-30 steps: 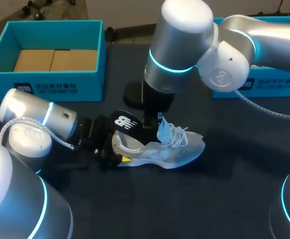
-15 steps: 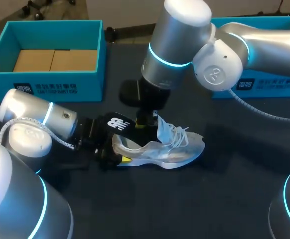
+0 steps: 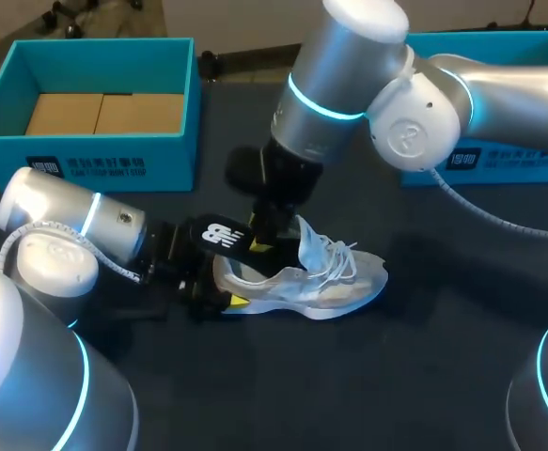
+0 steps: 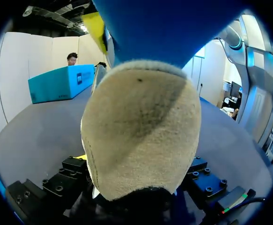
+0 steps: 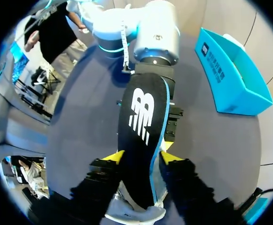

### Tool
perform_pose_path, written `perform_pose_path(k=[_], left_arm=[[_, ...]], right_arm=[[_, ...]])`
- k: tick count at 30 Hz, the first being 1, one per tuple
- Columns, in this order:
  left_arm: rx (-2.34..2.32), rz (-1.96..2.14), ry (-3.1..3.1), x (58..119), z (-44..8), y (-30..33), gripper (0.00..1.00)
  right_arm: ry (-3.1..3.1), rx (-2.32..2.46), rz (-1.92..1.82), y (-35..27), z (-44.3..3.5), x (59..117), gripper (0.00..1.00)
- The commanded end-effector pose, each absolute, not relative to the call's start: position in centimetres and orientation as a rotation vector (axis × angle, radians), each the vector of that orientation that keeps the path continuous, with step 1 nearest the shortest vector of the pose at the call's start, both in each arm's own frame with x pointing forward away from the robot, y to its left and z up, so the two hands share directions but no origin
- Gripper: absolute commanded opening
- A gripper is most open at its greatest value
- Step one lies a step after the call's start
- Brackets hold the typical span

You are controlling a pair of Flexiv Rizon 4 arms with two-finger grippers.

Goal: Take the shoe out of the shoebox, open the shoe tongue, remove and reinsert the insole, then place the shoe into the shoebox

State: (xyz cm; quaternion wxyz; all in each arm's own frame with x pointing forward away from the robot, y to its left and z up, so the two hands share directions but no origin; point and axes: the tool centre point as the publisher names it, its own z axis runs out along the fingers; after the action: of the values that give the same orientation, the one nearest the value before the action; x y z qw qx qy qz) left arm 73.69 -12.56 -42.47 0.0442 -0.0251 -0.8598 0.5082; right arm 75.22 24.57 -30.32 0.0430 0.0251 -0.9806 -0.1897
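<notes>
Head view: shoe [image 3: 316,282] sits sole-down on the table [image 3: 424,366]. Long axis runs crosswise, heel at the left gripper [image 3: 225,291], toe pointing straight away from it toward my right. Tongue [image 3: 307,246] lifted, laces loose.

Left wrist view: the heel fills the gap between that gripper's fingers, pressed from both sides, so it is clamped on the shoe.

Insole [image 5: 143,126] is raised above the heel opening. Right wrist view: right gripper [image 5: 143,157] pinches it across its width, one yellow tip on each edge. It runs lengthwise straight ahead of the fingers, logo face up, far end over the left arm's wrist. Its near end reaches down toward the shoe; contact there cannot be told.

One box [image 3: 86,103] stands beyond the left gripper, a second box [image 3: 499,155] behind the right arm.
</notes>
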Motion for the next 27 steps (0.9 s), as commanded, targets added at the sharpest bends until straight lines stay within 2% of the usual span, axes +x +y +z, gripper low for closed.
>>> perform_pose_path(k=[1, 3, 20, 27], left_arm=[[-0.076, 1.549, -2.632, 73.54, -42.60, -12.58, 0.00], [-0.076, 1.549, -2.632, 73.54, -42.60, -12.58, 0.00], [-0.076, 1.549, -2.632, 73.54, -42.60, -12.58, 0.00], [-0.076, 1.549, -2.632, 73.54, -42.60, -12.58, 0.00]], right_arm=[[-2.946, 0.086, -0.599, 24.38, -30.23, 76.08, 0.98], [-2.922, 0.096, -0.612, 24.39, -30.23, 76.15, 1.00], [-2.923, 0.048, -0.638, 24.47, -30.22, 76.26, 1.00], [-2.727, -0.174, -0.770, 24.53, -30.07, 75.74, 1.00]])
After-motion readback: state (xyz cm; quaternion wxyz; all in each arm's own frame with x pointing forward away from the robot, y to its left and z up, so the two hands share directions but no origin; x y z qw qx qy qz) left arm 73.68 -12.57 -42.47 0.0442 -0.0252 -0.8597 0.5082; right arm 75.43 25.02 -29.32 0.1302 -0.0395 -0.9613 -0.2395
